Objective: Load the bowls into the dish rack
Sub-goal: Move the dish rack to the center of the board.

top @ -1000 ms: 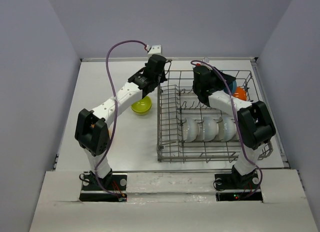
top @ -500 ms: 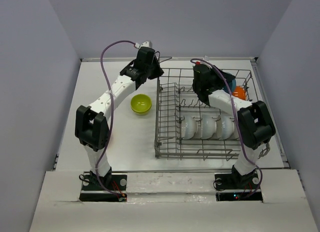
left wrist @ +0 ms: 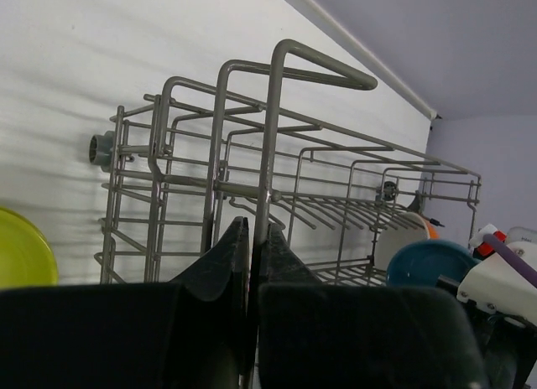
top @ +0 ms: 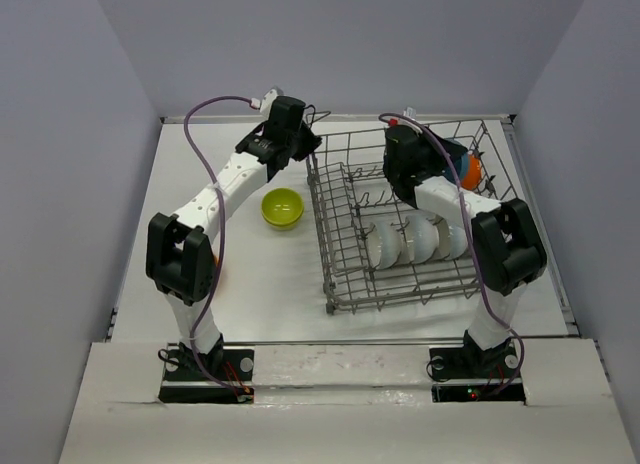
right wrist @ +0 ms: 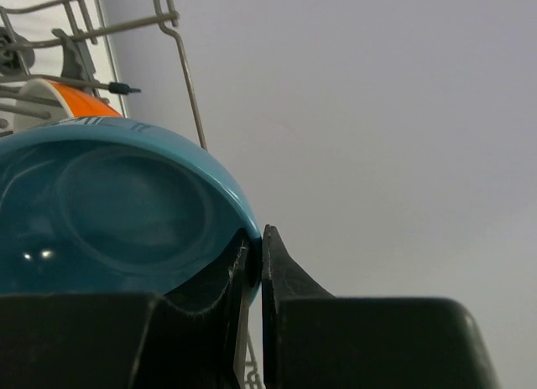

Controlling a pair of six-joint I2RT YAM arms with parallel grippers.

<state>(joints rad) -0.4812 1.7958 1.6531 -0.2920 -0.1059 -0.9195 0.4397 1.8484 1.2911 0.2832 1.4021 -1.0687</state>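
The grey wire dish rack (top: 350, 284) sits skewed on the table, its far left corner pulled left. My left gripper (top: 306, 146) is shut on an upright wire of the rack (left wrist: 267, 154) at that corner. My right gripper (top: 440, 162) is shut on the rim of a blue bowl (right wrist: 126, 204), held over the rack's far right part. An orange bowl (top: 472, 171) stands just behind it in the rack and shows in the right wrist view (right wrist: 71, 104). Three white bowls (top: 412, 240) stand on edge in the rack's middle row. A lime green bowl (top: 282, 207) sits upright on the table left of the rack.
The white back wall ledge (top: 230, 119) runs behind the rack. Grey side walls close in the table left and right. A purple cable (top: 200, 134) loops above the left arm.
My left gripper has moved left and back, dragging the rack's far left corner with it, so the rack has turned. The right gripper stays over the rack with the blue bowl.
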